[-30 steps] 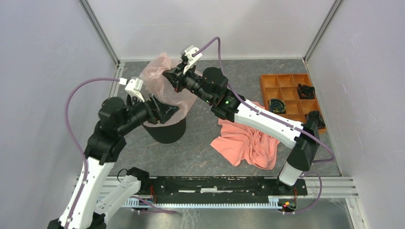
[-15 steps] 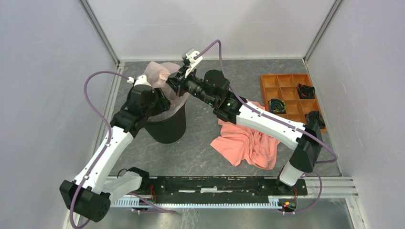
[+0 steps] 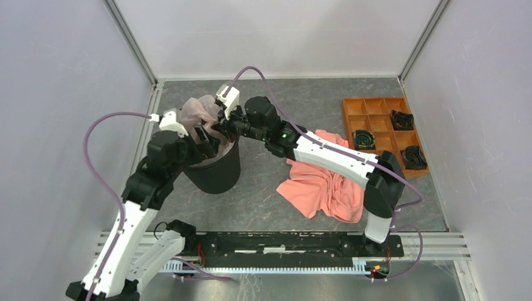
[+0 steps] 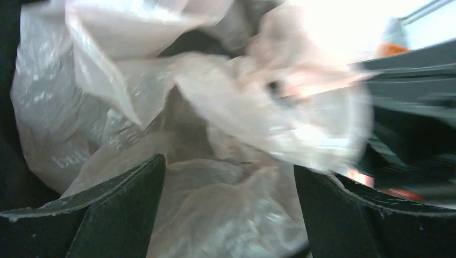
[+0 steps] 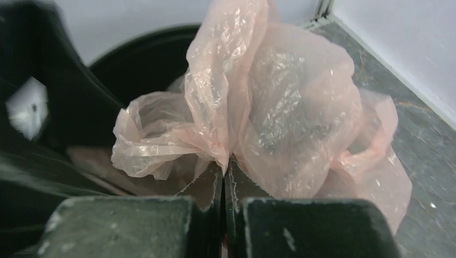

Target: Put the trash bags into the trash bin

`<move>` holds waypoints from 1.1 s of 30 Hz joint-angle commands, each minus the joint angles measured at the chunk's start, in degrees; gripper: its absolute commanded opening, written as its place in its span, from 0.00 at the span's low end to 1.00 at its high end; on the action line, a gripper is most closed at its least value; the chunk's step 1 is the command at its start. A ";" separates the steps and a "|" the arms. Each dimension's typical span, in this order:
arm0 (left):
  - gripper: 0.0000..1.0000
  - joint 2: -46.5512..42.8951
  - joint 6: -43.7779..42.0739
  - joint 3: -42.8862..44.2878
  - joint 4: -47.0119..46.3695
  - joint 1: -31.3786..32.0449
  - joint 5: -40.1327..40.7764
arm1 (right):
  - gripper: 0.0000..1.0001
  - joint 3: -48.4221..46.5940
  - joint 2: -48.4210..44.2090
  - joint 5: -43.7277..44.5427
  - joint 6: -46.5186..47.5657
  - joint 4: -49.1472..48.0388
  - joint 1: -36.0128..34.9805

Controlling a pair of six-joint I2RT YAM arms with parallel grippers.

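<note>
The pale pink trash bag (image 3: 196, 110) is bunched over the back rim of the black trash bin (image 3: 219, 175), partly inside it. My right gripper (image 3: 216, 130) is over the bin's mouth. In the right wrist view it (image 5: 225, 167) is shut on a gathered fold of the bag (image 5: 279, 107), with the bin's rim (image 5: 145, 54) behind. My left gripper (image 3: 207, 139) is at the bin's opening. In the left wrist view it (image 4: 228, 183) is open, its fingers (image 4: 118, 215) wide apart, with crumpled bag (image 4: 215, 107) lying between and beyond them.
A coral-orange cloth (image 3: 323, 185) lies crumpled right of the bin, under the right arm. An orange compartment tray (image 3: 344, 119) with black items stands at the right. The enclosure's walls stand close behind and left of the bin.
My right gripper has moved down with the bag, lowering it toward the bin. My left gripper has shifted at the bin's rim, and the bag sits lower and more bunched.
</note>
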State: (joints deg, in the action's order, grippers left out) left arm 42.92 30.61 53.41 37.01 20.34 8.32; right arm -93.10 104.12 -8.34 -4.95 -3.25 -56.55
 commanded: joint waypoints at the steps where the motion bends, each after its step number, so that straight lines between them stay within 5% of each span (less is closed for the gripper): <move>1: 0.96 -2.90 -5.02 10.31 4.41 -0.15 -4.44 | 0.01 -2.02 0.89 0.19 6.36 6.21 -0.04; 6: 0.94 -3.75 -5.43 16.71 12.48 -0.15 7.37 | 0.01 -3.19 2.80 -0.33 7.39 10.68 -0.04; 10: 0.94 -4.53 -2.64 13.15 16.49 -0.18 27.94 | 0.01 -5.10 4.21 -0.20 7.97 14.59 -0.02; 13: 0.90 -1.70 -1.41 10.80 18.71 -0.20 34.67 | 0.01 -6.32 4.38 3.94 8.67 18.17 -0.04; 19: 0.67 -3.29 -0.71 6.76 9.58 -0.15 24.05 | 0.01 -6.14 0.44 13.65 9.52 24.11 -0.09; 24: 0.62 -0.80 -0.80 3.41 2.65 -0.12 13.68 | 0.01 -1.45 -6.44 14.65 9.30 22.49 -0.95; 28: 0.45 3.14 1.32 1.56 -3.06 -0.13 1.93 | 0.01 0.81 -10.26 12.03 7.84 21.13 -1.57; 33: 0.43 4.46 2.61 -0.31 -7.54 -0.17 -7.50 | 0.01 4.88 -15.17 11.68 6.28 17.43 -1.69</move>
State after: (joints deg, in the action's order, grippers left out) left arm 47.00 30.72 54.59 34.50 20.01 12.47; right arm -90.91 94.13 3.22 2.92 18.81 -57.87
